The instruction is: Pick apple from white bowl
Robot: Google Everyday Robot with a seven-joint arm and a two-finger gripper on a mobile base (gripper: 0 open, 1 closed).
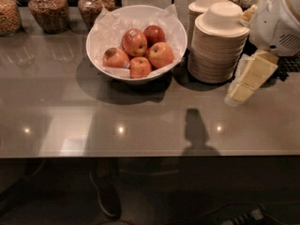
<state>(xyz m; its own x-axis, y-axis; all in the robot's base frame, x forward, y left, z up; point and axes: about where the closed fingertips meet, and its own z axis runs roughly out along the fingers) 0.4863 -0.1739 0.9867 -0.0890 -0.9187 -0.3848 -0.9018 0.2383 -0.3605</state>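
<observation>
The apple (161,54) sat with four others on crinkled paper in the white bowl (119,76), on the side nearest the tool (247,81). The tool hung low over the table (140,125), well to the right, and whether it was open could not be told. The stacked bowls (218,46) stood between them.

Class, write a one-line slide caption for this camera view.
The gripper hovers right of stacked disposable bowls, apart from the apple resting in the white bowl.

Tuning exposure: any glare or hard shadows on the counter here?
Camera view: three small glints near the front of the glossy counter; white bowl casts a dark shadow toward the camera; apple evenly lit, no blowout; gripper at right, beside the bowl stacks.
</observation>
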